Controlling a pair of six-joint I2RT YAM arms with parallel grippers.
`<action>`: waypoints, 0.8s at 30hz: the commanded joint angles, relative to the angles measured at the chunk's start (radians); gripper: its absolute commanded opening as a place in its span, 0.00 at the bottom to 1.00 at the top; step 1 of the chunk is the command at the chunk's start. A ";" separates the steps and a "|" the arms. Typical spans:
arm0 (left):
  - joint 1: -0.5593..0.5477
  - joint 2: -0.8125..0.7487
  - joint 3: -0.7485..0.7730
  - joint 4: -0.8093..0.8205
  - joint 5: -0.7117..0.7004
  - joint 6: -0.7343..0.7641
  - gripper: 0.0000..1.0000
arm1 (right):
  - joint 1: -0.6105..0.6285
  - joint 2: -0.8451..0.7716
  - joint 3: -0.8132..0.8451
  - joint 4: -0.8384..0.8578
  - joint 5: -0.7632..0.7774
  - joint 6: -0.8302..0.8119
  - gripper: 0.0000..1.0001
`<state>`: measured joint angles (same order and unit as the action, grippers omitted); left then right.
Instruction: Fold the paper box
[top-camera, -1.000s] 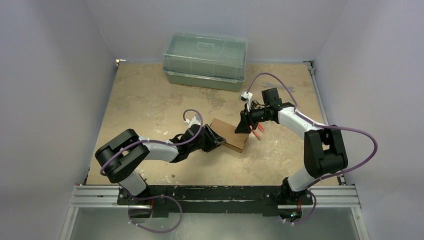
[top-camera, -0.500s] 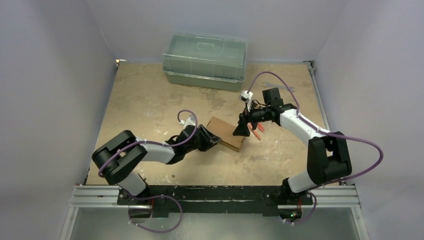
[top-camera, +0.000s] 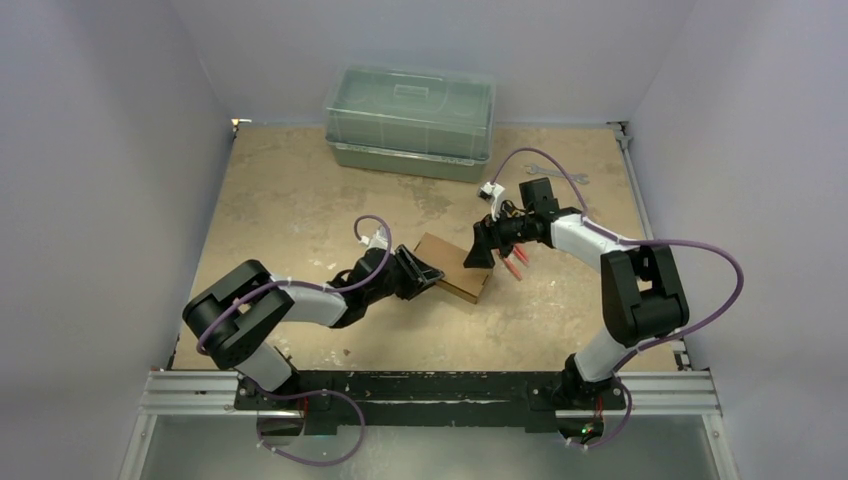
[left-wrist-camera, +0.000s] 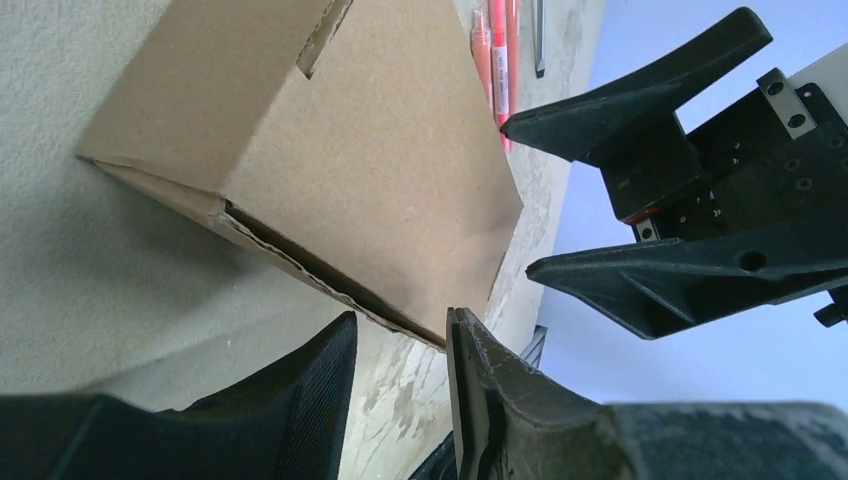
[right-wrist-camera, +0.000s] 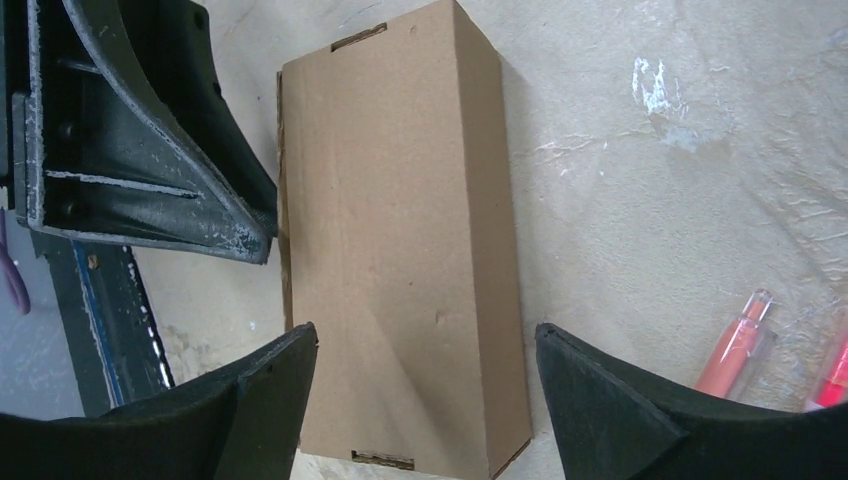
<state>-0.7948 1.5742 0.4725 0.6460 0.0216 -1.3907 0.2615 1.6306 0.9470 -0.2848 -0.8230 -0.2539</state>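
Note:
The paper box (top-camera: 455, 267) is a closed brown carton lying flat mid-table. The right wrist view looks down on its top face (right-wrist-camera: 400, 250). My right gripper (right-wrist-camera: 425, 335) hangs open just above its right end, one finger to each side of it and touching neither. In the top view this gripper (top-camera: 480, 255) sits at the carton's right end. My left gripper (top-camera: 425, 275) is at the box's left end. In the left wrist view its jaws (left-wrist-camera: 400, 340) stand a little apart at the box's (left-wrist-camera: 330, 150) lower seam, with the box's lower edge showing between their tips.
A large translucent green lidded container (top-camera: 410, 120) stands at the back. Orange-red pens (top-camera: 515, 262) lie just right of the box, also visible as pens (right-wrist-camera: 740, 345) beside my right finger. A small wrench (top-camera: 545, 170) lies at the back right. White walls enclose the table.
My right gripper has opened much wider and shifted slightly left over the box's end. The left gripper and the box have barely moved.

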 joint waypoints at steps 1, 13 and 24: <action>0.013 0.022 0.018 0.047 0.018 0.020 0.37 | -0.002 -0.007 -0.005 0.041 0.028 0.031 0.76; 0.039 0.099 0.023 0.114 0.045 0.009 0.27 | 0.003 -0.021 0.005 -0.013 -0.033 -0.021 0.49; 0.089 0.187 0.093 0.138 0.089 0.045 0.22 | 0.008 -0.114 0.005 -0.038 -0.076 -0.054 0.42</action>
<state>-0.7277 1.7126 0.5114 0.7593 0.1062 -1.3907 0.2516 1.5761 0.9428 -0.3019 -0.8070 -0.2928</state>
